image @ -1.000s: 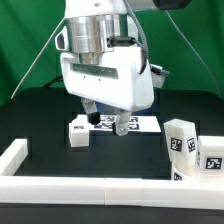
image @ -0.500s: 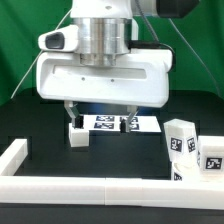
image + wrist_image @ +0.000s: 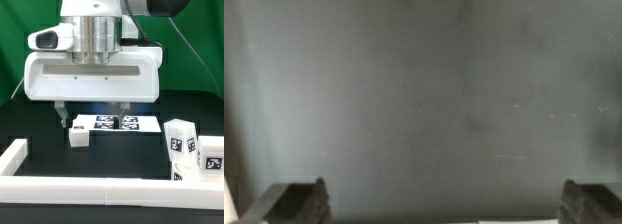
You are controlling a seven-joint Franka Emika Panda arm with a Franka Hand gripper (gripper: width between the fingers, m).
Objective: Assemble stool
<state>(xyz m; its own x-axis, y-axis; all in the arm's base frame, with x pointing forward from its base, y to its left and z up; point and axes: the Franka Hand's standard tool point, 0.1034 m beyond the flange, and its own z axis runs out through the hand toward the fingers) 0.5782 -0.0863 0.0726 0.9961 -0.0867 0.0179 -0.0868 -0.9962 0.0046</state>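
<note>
My gripper (image 3: 93, 110) hangs over the middle of the black table, jaws open wide and empty. Its fingertips (image 3: 62, 110) stand above and behind a small white stool part (image 3: 78, 133) with a tag, not touching it. Three chunky white legs with tags stand at the exterior view's right (image 3: 180, 137), (image 3: 209, 152), (image 3: 180, 175). The round seat is not in view. In the wrist view the gripper (image 3: 445, 205) shows only two dark fingertips (image 3: 295, 200) far apart over a plain grey surface, with nothing between them.
The marker board (image 3: 135, 124) lies flat behind the gripper. A long white border rail (image 3: 100, 190) runs along the table's front and turns back at the exterior view's left (image 3: 15, 158). A green backdrop stands behind.
The gripper has turned from an angled pose to square-on, its fingers have stayed wide open, and it has shifted slightly towards the exterior view's left. The stool parts have not moved.
</note>
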